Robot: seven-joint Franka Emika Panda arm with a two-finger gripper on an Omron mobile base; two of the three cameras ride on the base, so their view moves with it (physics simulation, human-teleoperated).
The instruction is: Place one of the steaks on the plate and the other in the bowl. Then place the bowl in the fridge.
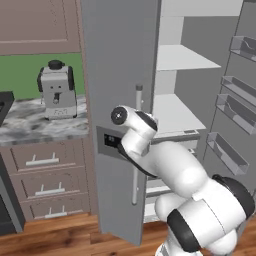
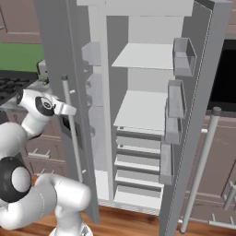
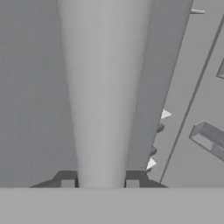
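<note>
Tall grey 2-door fridge (image 1: 120,75) (image 2: 55,46) straight ahead of the base, both doors swung out, white shelves (image 1: 175,112) (image 2: 140,110) on show between them. Grey door bins (image 1: 227,150) on the inside of the right door.

On the left door, long vertical grey bar handle (image 1: 135,175) (image 2: 76,147) (image 3: 105,87). Claw (image 3: 99,183) narrow, 1 dark tip pressed to each side of that bar, holding it low in the hand view.

Left of the fridge: grey marbled worktop (image 1: 30,125) carrying a silver and black coffee machine (image 1: 56,90), brown drawers (image 1: 42,160) below.

Risks from here, as judgement:
- Pulling off the door's arc drags the tips along the smooth round bar; grip likely slips off.
- Swinging the left door wider sends it toward the worktop edge and the drawers just beside it; a knock there is possible.
- Backing the hand away with the tips clamped tugs the door along and can half shut the gap needed for the bowl.
- White elbow sits close to the door face; a wide swing of the arm risks a bump against it.
</note>
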